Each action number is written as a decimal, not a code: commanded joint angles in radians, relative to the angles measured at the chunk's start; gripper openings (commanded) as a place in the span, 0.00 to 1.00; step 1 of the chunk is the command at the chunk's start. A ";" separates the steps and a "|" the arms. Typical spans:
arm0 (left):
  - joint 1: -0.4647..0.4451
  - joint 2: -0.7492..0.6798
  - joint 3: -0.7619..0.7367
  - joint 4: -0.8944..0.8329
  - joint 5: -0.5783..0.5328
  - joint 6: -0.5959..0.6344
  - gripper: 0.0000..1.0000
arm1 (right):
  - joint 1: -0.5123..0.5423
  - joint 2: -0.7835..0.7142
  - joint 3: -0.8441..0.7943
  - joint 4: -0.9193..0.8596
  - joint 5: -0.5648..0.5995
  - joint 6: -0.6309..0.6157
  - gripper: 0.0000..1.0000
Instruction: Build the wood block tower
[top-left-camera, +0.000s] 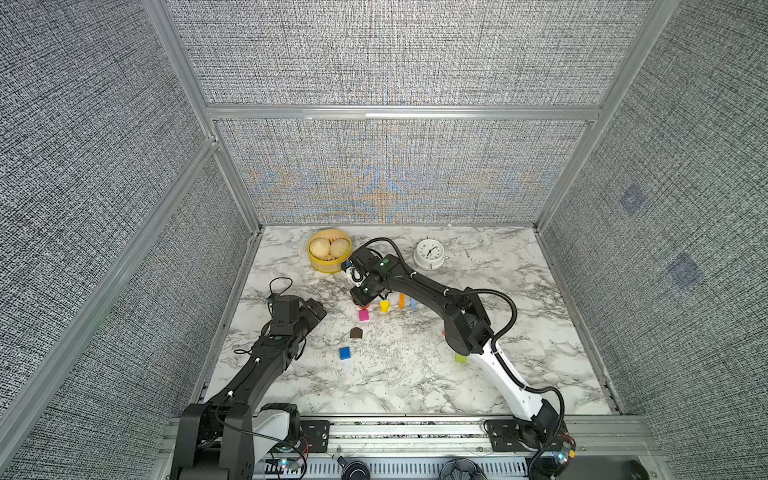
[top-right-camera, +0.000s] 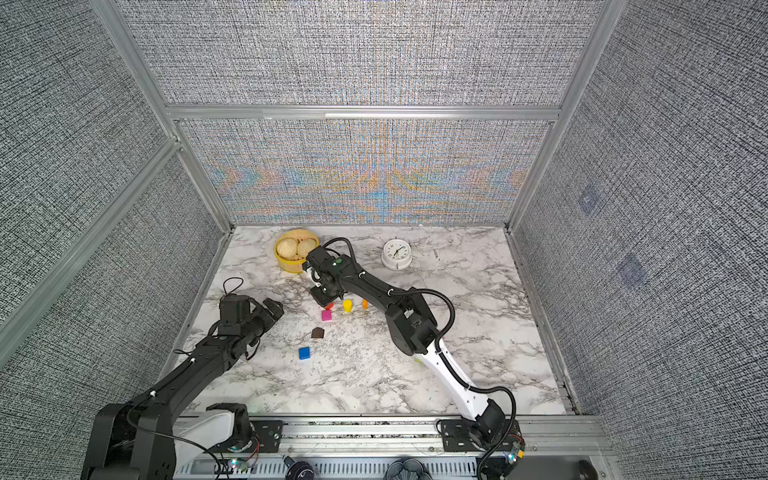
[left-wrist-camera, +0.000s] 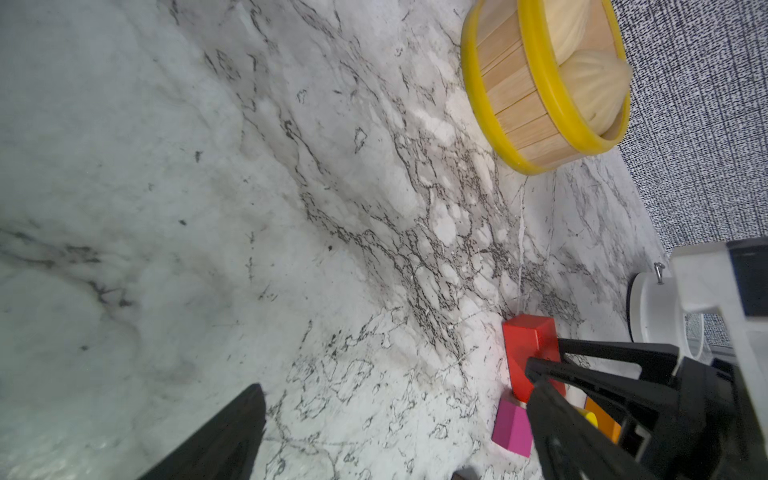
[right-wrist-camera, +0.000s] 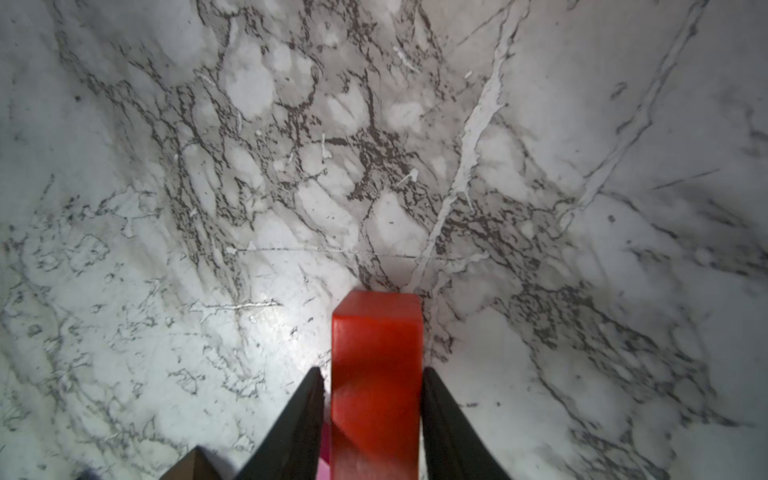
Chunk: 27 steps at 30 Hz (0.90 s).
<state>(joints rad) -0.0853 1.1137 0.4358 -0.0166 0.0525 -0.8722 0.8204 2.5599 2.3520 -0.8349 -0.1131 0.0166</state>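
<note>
My right gripper (top-left-camera: 363, 301) straddles a red brick (right-wrist-camera: 376, 357) low over the marble table; one finger touches it and a thin sliver shows at the other. Just in front lies a pink cube (top-left-camera: 363, 315). To its right stand a yellow cylinder (top-left-camera: 384, 306), an upright orange brick (top-left-camera: 401, 300) and a light-blue brick (top-left-camera: 413, 302), side by side. No stacked tower is in view. A brown house piece (top-left-camera: 356, 332) and a blue cube (top-left-camera: 344, 353) lie nearer the front. My left gripper (top-left-camera: 316, 309) hovers wide open and empty to the left of the blocks.
A yellow steamer basket (top-left-camera: 320, 264) with buns stands at the back left, close behind the right wrist. A white alarm clock (top-left-camera: 429, 254) stands at the back. A green cube (top-left-camera: 460, 358) peeks out under the right forearm. Mesh walls close in three sides.
</note>
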 joint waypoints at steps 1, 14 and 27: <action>0.001 -0.002 0.001 0.017 0.002 -0.001 0.99 | 0.001 -0.017 -0.003 -0.023 0.001 -0.018 0.40; 0.001 -0.005 0.005 0.014 0.019 0.006 0.99 | 0.002 -0.054 -0.020 -0.030 0.007 -0.073 0.18; 0.001 0.013 0.038 -0.004 0.083 0.040 0.99 | 0.003 -0.285 -0.224 -0.089 -0.087 -0.268 0.17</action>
<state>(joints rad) -0.0841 1.1240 0.4572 -0.0208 0.1066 -0.8616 0.8211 2.3268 2.1830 -0.8780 -0.1493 -0.1684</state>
